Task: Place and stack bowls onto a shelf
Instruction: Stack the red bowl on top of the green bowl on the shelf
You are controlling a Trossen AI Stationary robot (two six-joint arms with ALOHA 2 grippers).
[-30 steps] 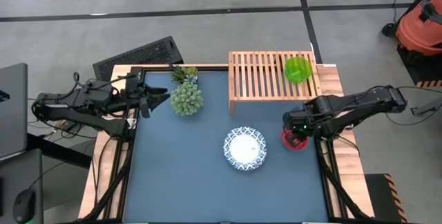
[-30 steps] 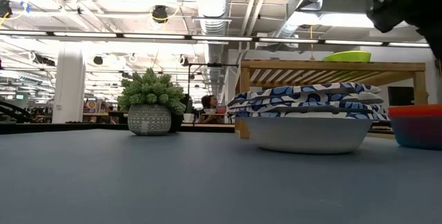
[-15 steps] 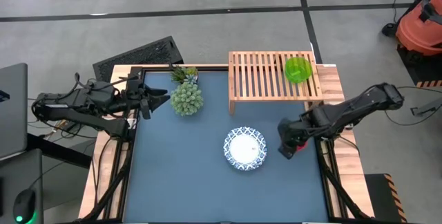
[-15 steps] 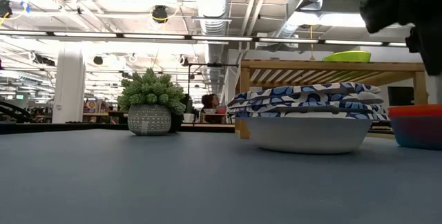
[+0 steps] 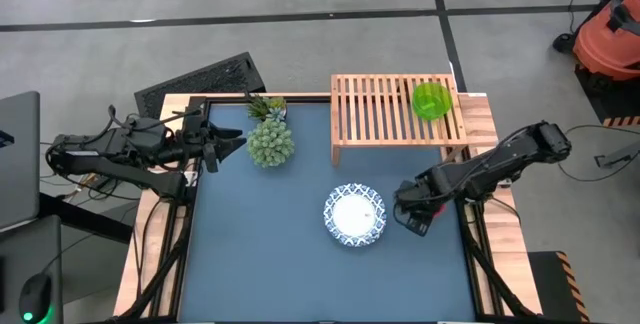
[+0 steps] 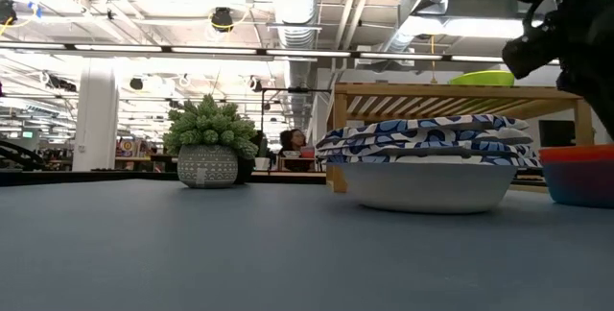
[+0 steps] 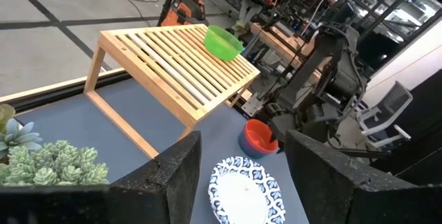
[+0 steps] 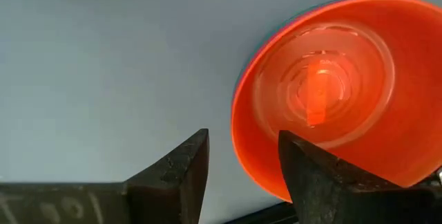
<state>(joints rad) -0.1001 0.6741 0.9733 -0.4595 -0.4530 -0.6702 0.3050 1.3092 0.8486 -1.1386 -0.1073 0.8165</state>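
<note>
Right gripper (image 8: 238,175) hovers with jaws parted beside the small red plastic bowl (image 8: 331,86) at the worktop's four o'clock, presumably lining up its rim; left gripper (image 7: 242,182) waits, jaws apart, at nine.

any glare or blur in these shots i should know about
Right wrist view: a bright reflection sits in the middle of the red bowl. Low view: ceiling strip lights glare behind the shelf, and the right gripper is only a dark silhouette. High view: even light, green bowl crisp.
</note>
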